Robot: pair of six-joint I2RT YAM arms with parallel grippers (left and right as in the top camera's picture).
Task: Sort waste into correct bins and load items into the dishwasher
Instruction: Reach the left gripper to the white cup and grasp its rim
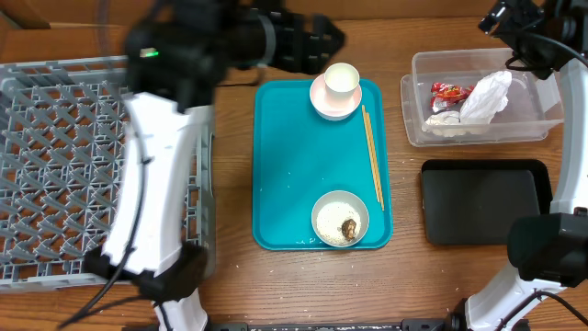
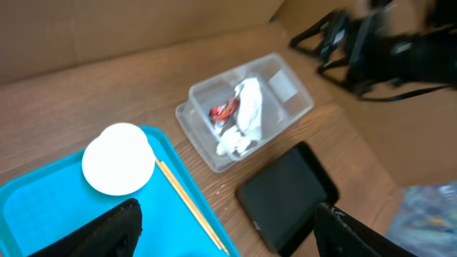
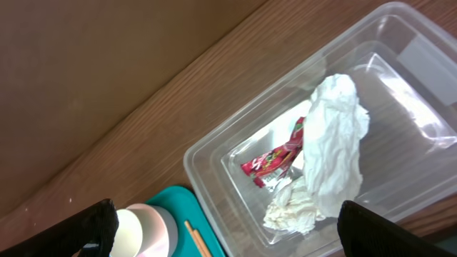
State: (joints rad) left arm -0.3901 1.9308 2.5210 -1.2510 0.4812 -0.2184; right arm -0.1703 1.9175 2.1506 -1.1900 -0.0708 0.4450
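While inside tub (image 3: 207,164), napkin (image 3: 332,143) beside wrapper (image 3: 275,158)

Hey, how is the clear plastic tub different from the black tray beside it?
The clear tub is see-through with raised walls; the black tray is opaque and flat. The clear tub holds a red wrapper and white napkin; the black tray holds nothing. Both are rectangular, of similar footprint, right of the teal tray.
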